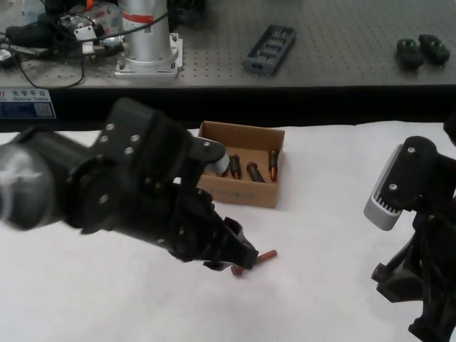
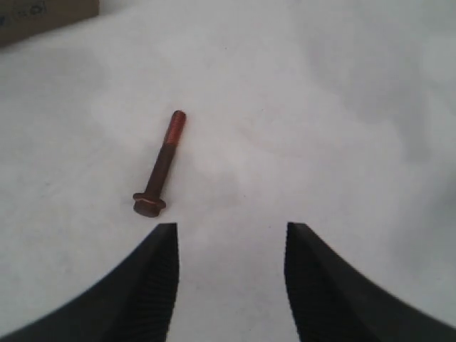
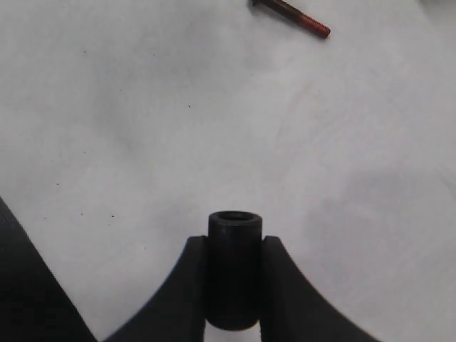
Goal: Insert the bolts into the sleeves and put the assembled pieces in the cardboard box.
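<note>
A brown bolt [image 2: 160, 165] with a red-tipped thread lies flat on the white cloth, its flanged head nearest my left gripper [image 2: 230, 242], which is open just short of it. The same bolt [image 1: 255, 259] lies in front of the cardboard box [image 1: 239, 191], partly hidden by the left arm. It also lies far out in the right wrist view as a bolt [image 3: 292, 16]. My right gripper [image 3: 234, 246] is shut on a black sleeve [image 3: 234, 263], held with its bore showing. Inside the box lie several assembled pieces [image 1: 253, 169].
The white cloth [image 1: 320, 235] covers the front of the bench. Behind it, on the perforated metal table, stand a silver robot base [image 1: 146, 39], a dark slotted tray [image 1: 269, 47] and two black knobs [image 1: 424, 48]. Cables lie at the far left.
</note>
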